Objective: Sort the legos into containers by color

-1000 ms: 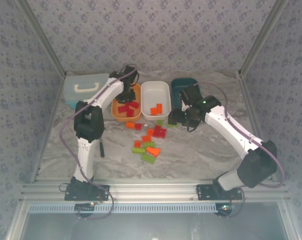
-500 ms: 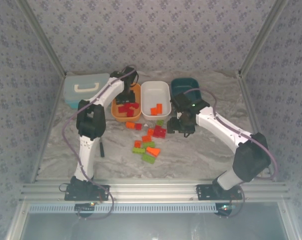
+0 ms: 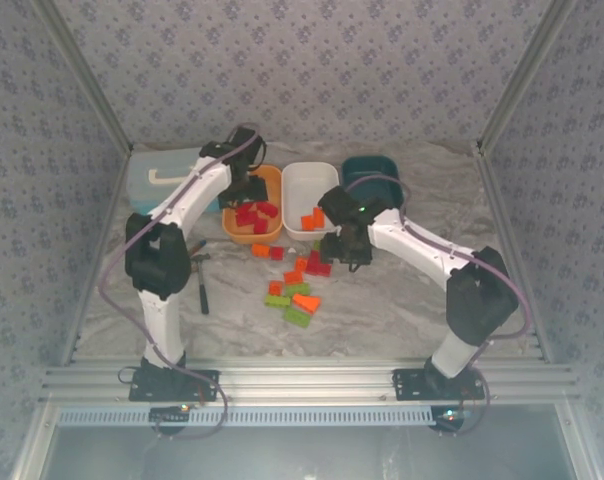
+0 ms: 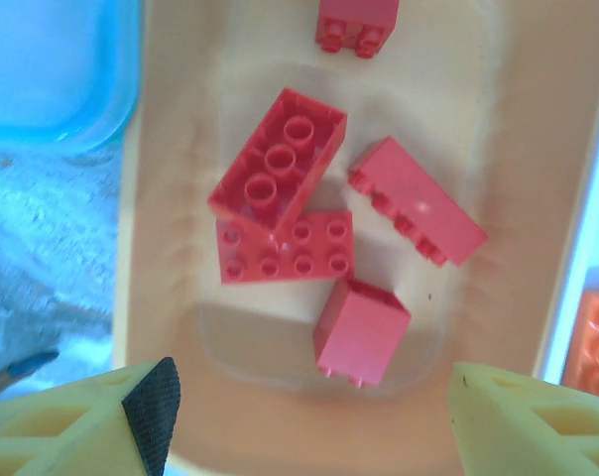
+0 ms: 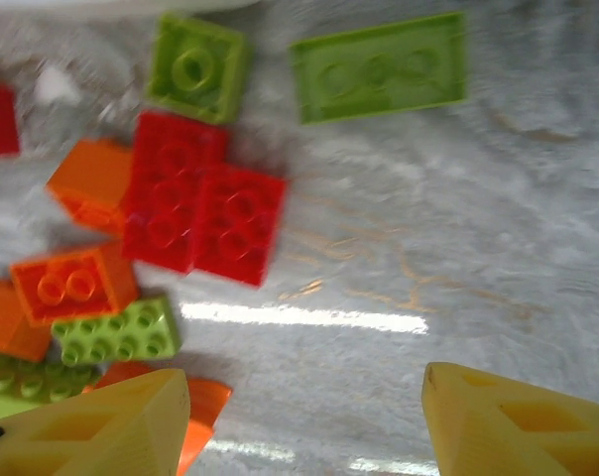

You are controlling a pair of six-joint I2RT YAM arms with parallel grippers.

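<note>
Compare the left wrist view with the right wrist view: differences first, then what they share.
Left wrist: five red bricks lying in the orange tray, blue case beside it. Right wrist: loose red bricks, orange bricks and green bricks on the marble table. Shared: red bricks, and open, empty yellow fingers at the bottom: left fingers, right fingers.

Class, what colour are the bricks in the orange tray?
Red; the bricks in the orange tray show clearest in the left wrist view.

Red legos (image 4: 285,183) fill the orange tray (image 4: 171,198) ahead of the yellow-fingered left gripper (image 4: 309,392). Ahead of the right gripper (image 5: 304,387), red, orange and lime legos dot the grey-veined table (image 5: 478,228).
</note>
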